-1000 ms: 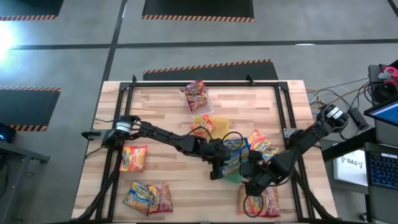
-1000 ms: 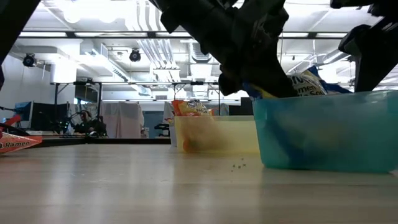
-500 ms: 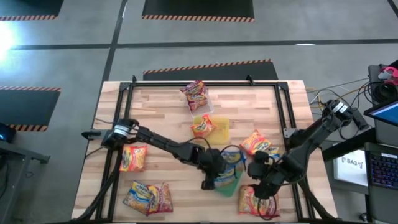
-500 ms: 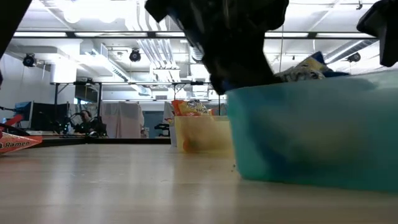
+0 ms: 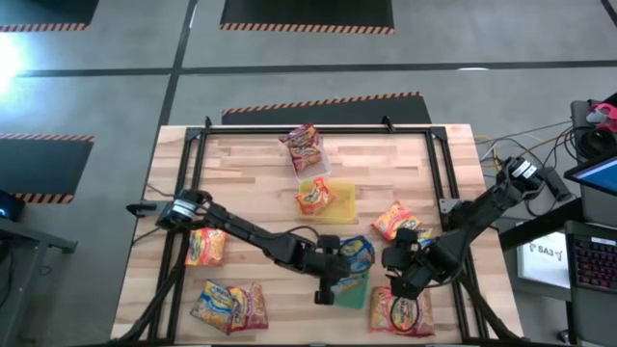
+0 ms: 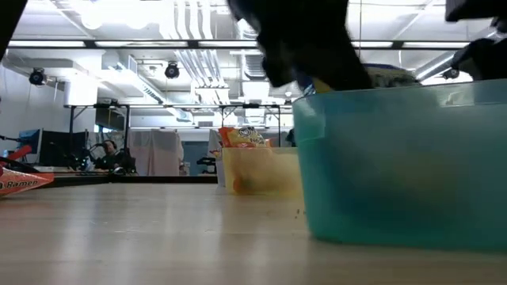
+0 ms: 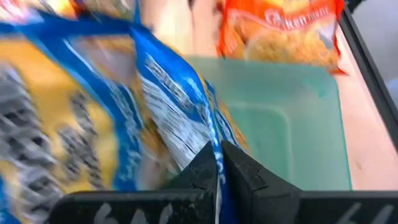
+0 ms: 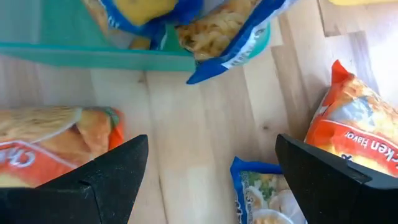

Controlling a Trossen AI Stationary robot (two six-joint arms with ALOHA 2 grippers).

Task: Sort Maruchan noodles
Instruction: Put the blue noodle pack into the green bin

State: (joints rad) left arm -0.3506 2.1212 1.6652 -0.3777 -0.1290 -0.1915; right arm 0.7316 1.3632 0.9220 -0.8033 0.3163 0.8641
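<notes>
Blue-and-yellow crinkly plastic ramen packet (image 7: 106, 106) — the left gripper (image 5: 333, 280) has its jaws pinched shut on that packet's edge, and the packet now lies over the green translucent plastic tray (image 5: 353, 287). Over the last second the left arm has drawn back toward the near edge of the bench, and the tray has slid with it, away from the yellow translucent tray (image 5: 337, 197) it stood close to. By my reading the tray was dragged, not meant to move; the packet is at its tray but not yet let go.

The right gripper (image 5: 403, 272) hovers just beside the green tray with its jaws spread wide and holding nothing; an orange packet (image 8: 53, 140) and a second orange packet (image 8: 357, 134) lie on the wood below it.

Other packets sit apart: an orange one in the yellow tray (image 5: 313, 196), one in the clear tray (image 5: 304, 146) at the far side, three loose at the left (image 5: 227, 304).

Pale wooden slats make the bench (image 5: 251, 173), framed by a black rail. Beyond it, grey floor with striped hazard tape; the low view shows a lit workshop ceiling.
</notes>
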